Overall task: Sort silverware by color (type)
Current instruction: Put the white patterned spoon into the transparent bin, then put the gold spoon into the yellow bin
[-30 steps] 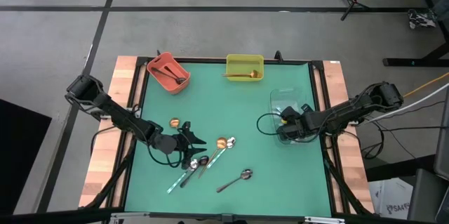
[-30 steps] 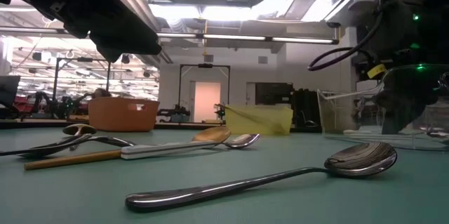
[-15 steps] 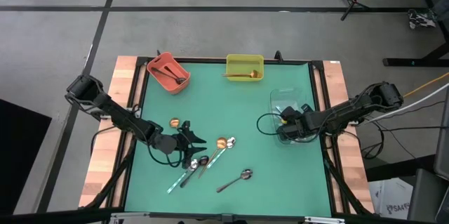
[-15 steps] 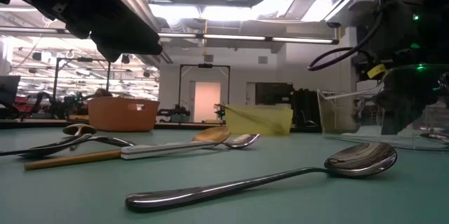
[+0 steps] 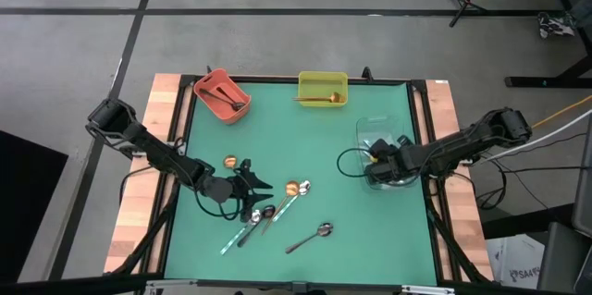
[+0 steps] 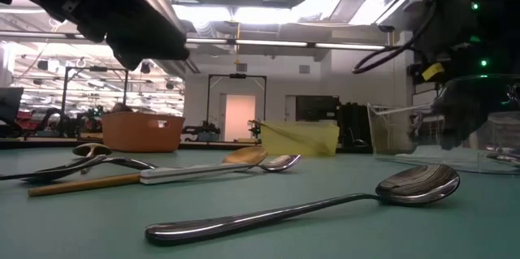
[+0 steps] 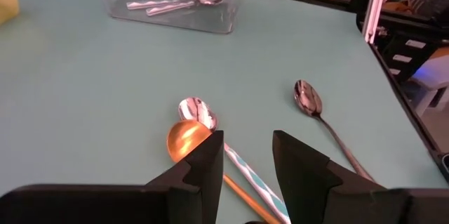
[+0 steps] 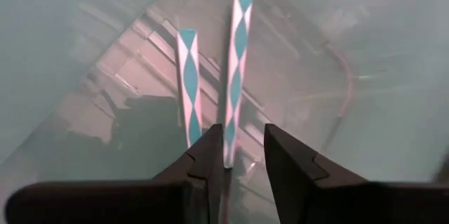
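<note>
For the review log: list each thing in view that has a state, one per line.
Left end effector: open, above the loose spoons.
Right end effector: open, empty, inside the clear bin.
Patterned spoons: two lying in the clear bin.
Orange bin: holds a dark spoon.
Yellow bin: holds a gold spoon.

A lab: open hall with ceiling lights (image 6: pixel 244 15) and workbenches.

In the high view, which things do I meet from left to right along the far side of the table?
Orange bin holding a dark spoon → yellow bin holding a gold spoon → clear bin, set nearer, with the right gripper over it.
</note>
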